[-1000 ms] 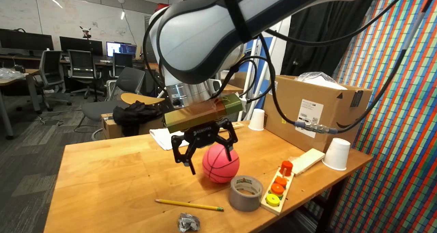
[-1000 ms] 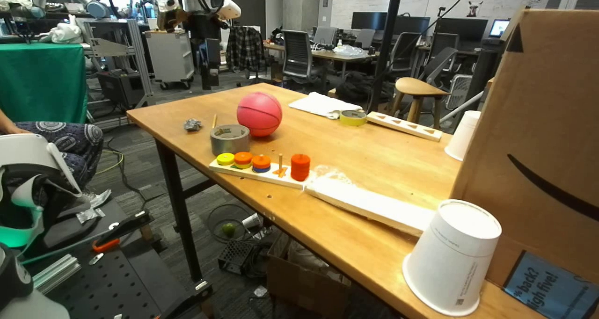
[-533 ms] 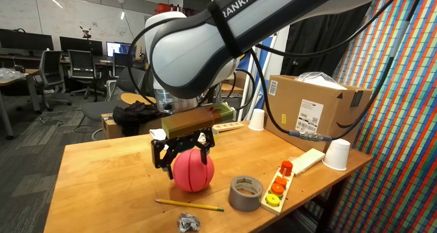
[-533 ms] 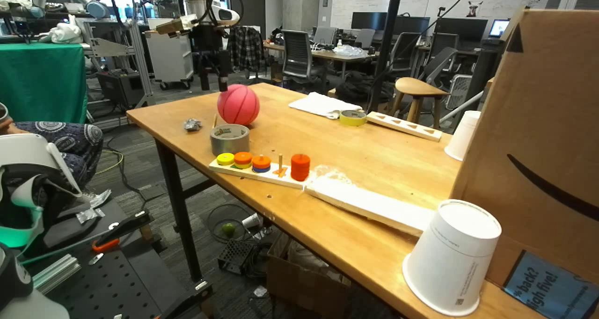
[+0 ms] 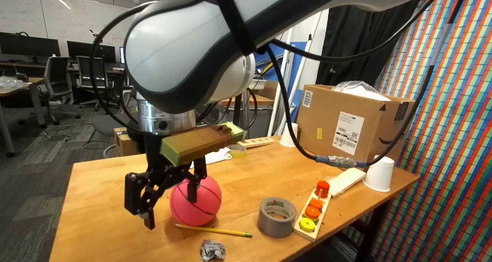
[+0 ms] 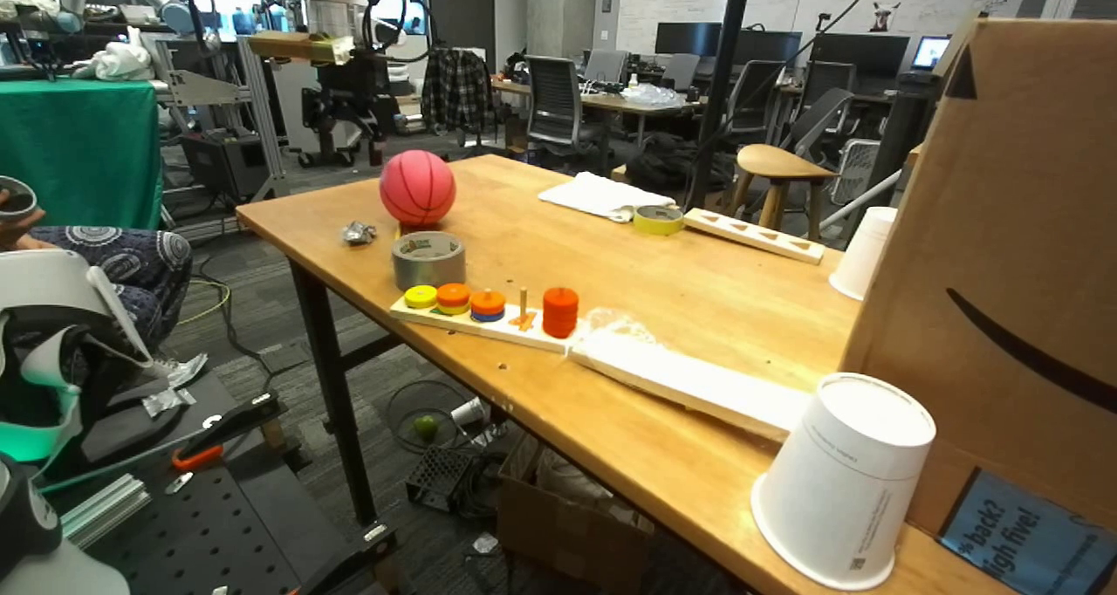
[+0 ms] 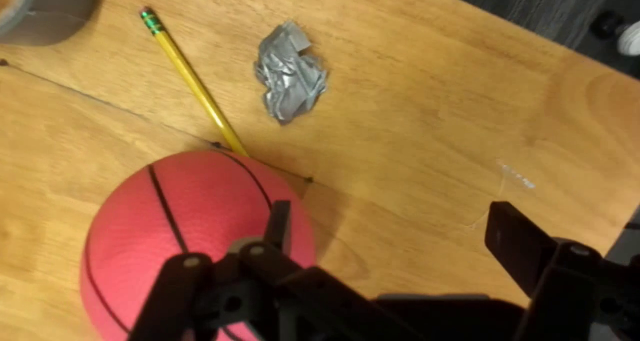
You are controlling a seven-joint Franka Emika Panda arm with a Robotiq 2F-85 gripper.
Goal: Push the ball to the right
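Observation:
The reddish-pink ball (image 5: 205, 200) with dark seams rests on the wooden table (image 5: 103, 200), near the pencil, in an exterior view. It also shows in an exterior view (image 6: 417, 187) and at the lower left of the wrist view (image 7: 200, 206). My gripper (image 5: 171, 213) is open, with nothing between its fingers. In the wrist view the gripper (image 7: 390, 208) has its left finger overlapping the ball's right side and its right finger over bare wood. I cannot tell whether that finger touches the ball. The gripper (image 6: 345, 141) is behind and left of the ball in an exterior view.
A yellow pencil (image 7: 195, 83) runs up to the ball's edge. Crumpled foil (image 7: 290, 76) lies nearby. A grey tape roll (image 5: 276, 223), a peg toy (image 5: 311, 216), a wood plank (image 5: 348, 181), a white cup (image 5: 379, 173) and a cardboard box (image 5: 330, 120) stand further right.
The ball has rolled to the left in both exterior views, its seams turned, reaching the pencil. My gripper has moved left along with it and stays open. The tape roll and toy have not moved.

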